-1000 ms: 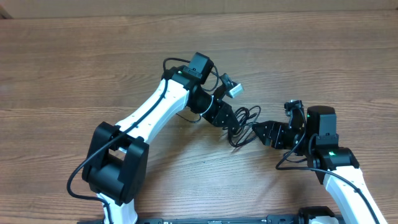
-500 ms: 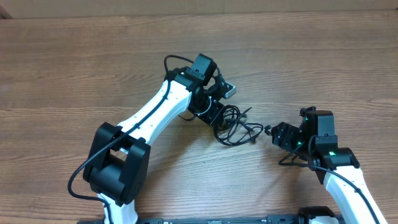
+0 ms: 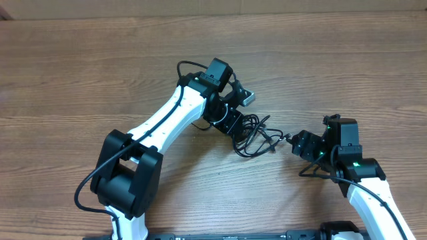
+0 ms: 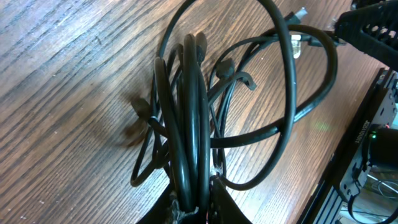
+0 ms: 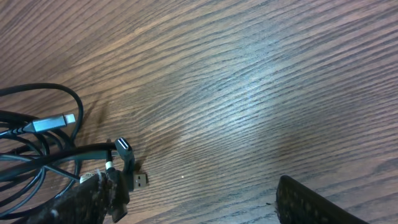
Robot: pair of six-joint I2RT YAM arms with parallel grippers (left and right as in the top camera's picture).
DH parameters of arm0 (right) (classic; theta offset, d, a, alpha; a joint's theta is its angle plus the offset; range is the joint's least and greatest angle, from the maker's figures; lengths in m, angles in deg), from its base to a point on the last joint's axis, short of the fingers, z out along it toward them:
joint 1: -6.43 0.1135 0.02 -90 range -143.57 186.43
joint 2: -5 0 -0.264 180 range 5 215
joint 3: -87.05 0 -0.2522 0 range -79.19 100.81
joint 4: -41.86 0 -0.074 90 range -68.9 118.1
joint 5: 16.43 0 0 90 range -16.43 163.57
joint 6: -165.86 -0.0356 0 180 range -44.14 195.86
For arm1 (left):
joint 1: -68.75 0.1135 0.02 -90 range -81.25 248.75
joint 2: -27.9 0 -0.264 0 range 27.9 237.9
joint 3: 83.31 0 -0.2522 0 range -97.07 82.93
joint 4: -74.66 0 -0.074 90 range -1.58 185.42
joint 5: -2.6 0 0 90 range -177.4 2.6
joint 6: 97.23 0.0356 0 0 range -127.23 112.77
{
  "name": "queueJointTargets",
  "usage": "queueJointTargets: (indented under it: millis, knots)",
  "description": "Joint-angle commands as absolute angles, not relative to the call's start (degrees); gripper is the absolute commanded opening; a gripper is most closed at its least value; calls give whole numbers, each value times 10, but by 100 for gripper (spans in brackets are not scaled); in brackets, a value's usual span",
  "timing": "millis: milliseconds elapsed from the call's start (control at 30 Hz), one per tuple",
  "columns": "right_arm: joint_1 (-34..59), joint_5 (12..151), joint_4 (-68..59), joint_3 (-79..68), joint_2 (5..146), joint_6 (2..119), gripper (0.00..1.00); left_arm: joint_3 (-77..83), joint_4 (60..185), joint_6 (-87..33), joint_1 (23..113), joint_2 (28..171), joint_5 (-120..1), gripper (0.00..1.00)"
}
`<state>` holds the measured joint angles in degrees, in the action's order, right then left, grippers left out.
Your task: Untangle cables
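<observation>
The cables (image 3: 257, 139) are a tangle of thin black cords on the wooden table between my two arms. My left gripper (image 3: 235, 129) is shut on a bunch of several strands at the tangle's left side. In the left wrist view the strands (image 4: 194, 124) run straight up out of the closed left gripper (image 4: 194, 208), with loops spreading right. My right gripper (image 3: 292, 141) is open just right of the tangle. In the right wrist view the right gripper (image 5: 199, 208) holds nothing; a USB plug (image 5: 140, 180) lies by its left finger (image 5: 87, 199), and a silver plug (image 5: 55, 123) lies further left.
The wooden table (image 3: 100, 67) stretches all around the tangle. A small silver-grey block (image 3: 248, 98) sits by my left wrist. The arm bases and a dark rail (image 4: 357, 143) stand along the near edge.
My right gripper has drawn back to the right, away from the tangle. My left gripper has shifted slightly left with the bunch of cables. Little has moved in the last half second.
</observation>
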<state>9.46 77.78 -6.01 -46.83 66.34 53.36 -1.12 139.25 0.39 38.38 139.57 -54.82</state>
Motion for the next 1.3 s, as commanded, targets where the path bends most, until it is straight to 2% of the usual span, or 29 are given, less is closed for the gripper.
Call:
queueJointTargets:
  millis: [0, 67, 233, 500, 833, 967, 1133, 1267]
  knots:
    - [93, 773, -61, -453, 657, 530, 85, -23, 1392, 5, 382, 1404, -529, 15]
    - [93, 773, -64, -453, 657, 532, 85, -23, 1392, 5, 382, 1404, -529, 23]
    - [93, 773, -70, -453, 657, 532, 85, -23, 1392, 5, 382, 1404, -529, 26]
    - [93, 773, -72, -453, 657, 532, 86, -23, 1392, 12, 382, 1404, -528, 56]
    - [93, 773, -74, -453, 657, 532, 85, -23, 1393, 31, 379, 1404, -533, 63]
    - [93, 773, -81, -453, 657, 532, 85, -23, 1391, 20, 379, 1406, -605, 66]
    - [93, 773, -83, -453, 657, 532, 86, -23, 1389, -101, 380, 1408, -730, 70]
    - [93, 773, -83, -453, 657, 532, 86, -23, 1381, -179, 383, 1408, -743, 75]
